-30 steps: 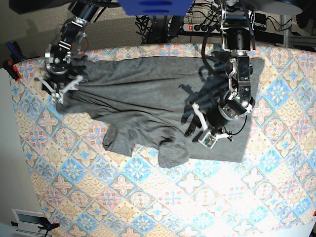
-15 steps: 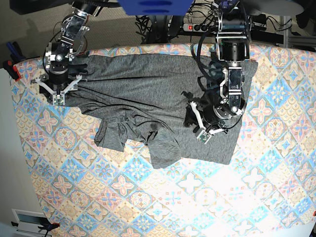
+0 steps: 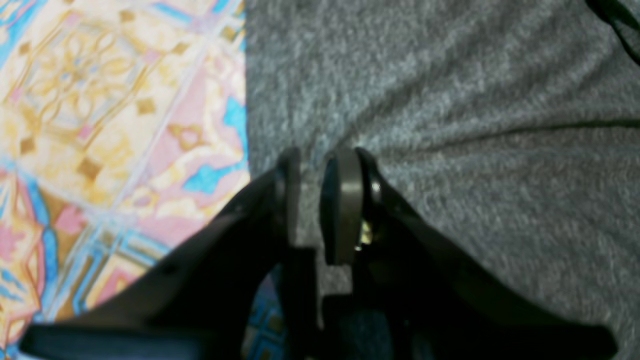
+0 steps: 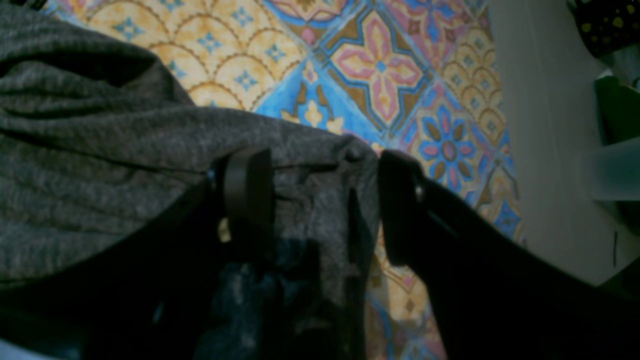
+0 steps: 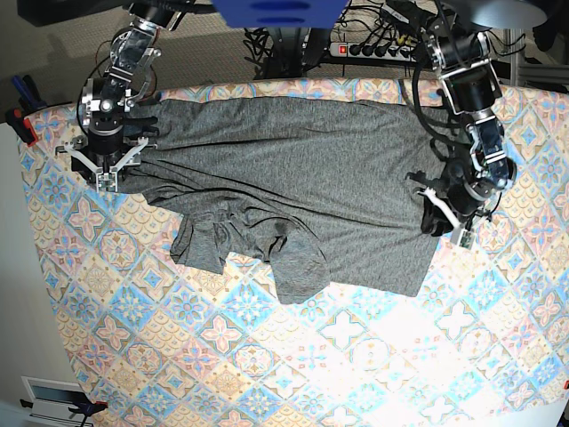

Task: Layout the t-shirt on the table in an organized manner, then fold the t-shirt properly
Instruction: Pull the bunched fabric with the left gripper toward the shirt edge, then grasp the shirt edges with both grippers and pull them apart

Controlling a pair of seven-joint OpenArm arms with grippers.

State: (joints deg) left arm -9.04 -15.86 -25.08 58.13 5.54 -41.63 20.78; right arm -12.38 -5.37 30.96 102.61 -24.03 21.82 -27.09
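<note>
The dark-grey t-shirt (image 5: 293, 178) lies spread across the far half of the table (image 5: 311, 356), with a bunched sleeve and folds at its lower left. My left gripper (image 5: 452, 222) is at the shirt's right edge. In the left wrist view its jaws (image 3: 312, 170) are nearly closed on a pinch of shirt fabric (image 3: 450, 100), with creases running to them, beside bare tablecloth (image 3: 100, 100). My right gripper (image 5: 107, 173) is at the shirt's far left corner. In the right wrist view it (image 4: 322, 200) is open, its fingers standing either side of the shirt's corner (image 4: 100, 150).
A power strip and cables (image 5: 356, 49) lie behind the table's far edge, below a blue part (image 5: 276, 11). A red clamp (image 5: 22, 124) sits at the left edge. The table edge and pale floor (image 4: 540, 125) are close to the right gripper.
My left gripper has moved right, from the middle of the shirt to its right edge. The shirt's lower folds have shifted. My right gripper rose slightly and stays at the left corner.
</note>
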